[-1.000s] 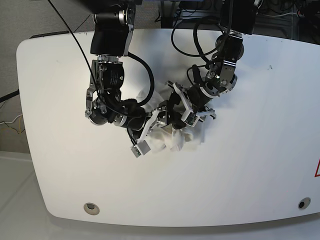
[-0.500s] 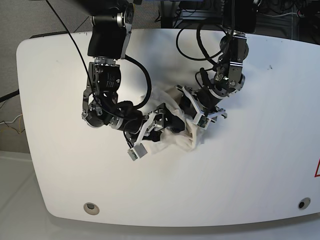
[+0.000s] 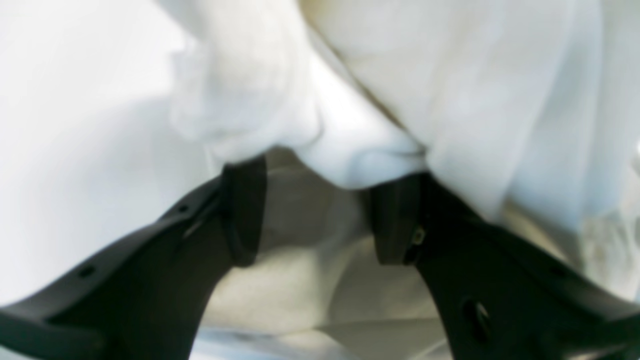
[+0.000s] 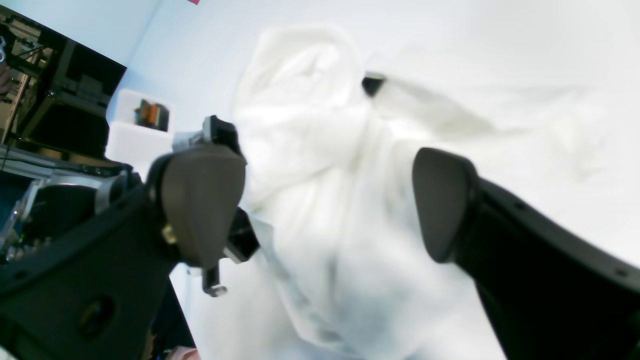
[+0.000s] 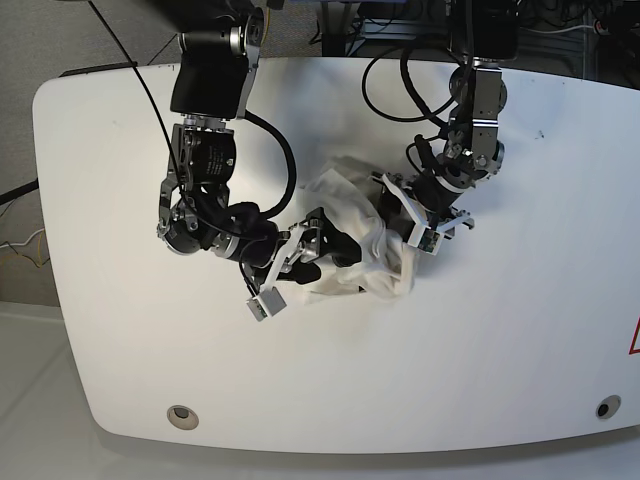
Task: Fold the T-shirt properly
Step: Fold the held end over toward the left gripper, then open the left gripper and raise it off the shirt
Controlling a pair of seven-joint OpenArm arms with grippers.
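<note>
Left claw (image 3: 320, 215) parted, T-shirt (image 5: 355, 235) print seemingly hidden

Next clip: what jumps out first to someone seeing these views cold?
A crumpled white T-shirt bunched mid-table, with both black arms converging on it. The left gripper presses into the cloth from the base view's right, its fingers apart with fabric between them; the right gripper gapes open at the heap's other side.

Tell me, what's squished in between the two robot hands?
The crumpled white T-shirt bunches on the table between the right gripper and left gripper. The base view shows this best.
</note>
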